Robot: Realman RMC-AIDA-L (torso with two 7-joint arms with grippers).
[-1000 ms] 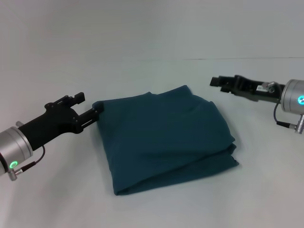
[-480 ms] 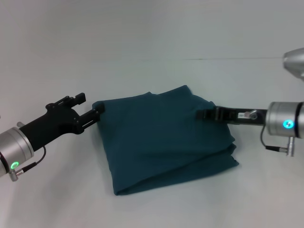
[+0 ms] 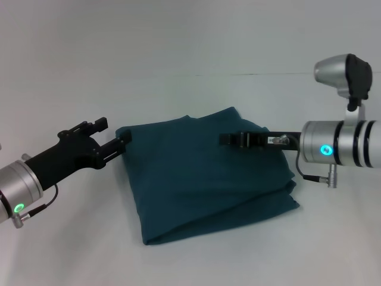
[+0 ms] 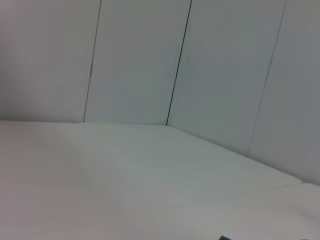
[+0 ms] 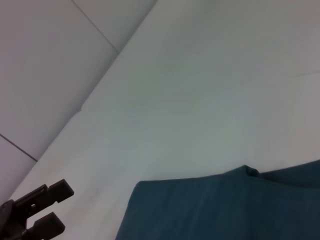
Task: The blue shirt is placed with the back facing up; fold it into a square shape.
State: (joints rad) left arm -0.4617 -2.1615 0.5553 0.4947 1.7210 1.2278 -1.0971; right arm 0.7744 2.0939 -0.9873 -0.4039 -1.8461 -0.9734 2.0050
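White table [image 3: 196,262] lies bare around the blue shirt [image 3: 202,173]; right tool [image 3: 229,139] hangs over it.

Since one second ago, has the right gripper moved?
Yes. The right gripper has swung in from beside the blue shirt to over its far part, toward the left gripper, which keeps its place at the shirt's corner.

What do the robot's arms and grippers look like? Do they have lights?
Both arms end in shiny silver wrist tubes, each with a small glowing ring light, green on the left and blue on the right, and a thin black cable looping out. The left gripper and right gripper are black, angular and boxy. The right arm also has a silver, black-capped joint above.
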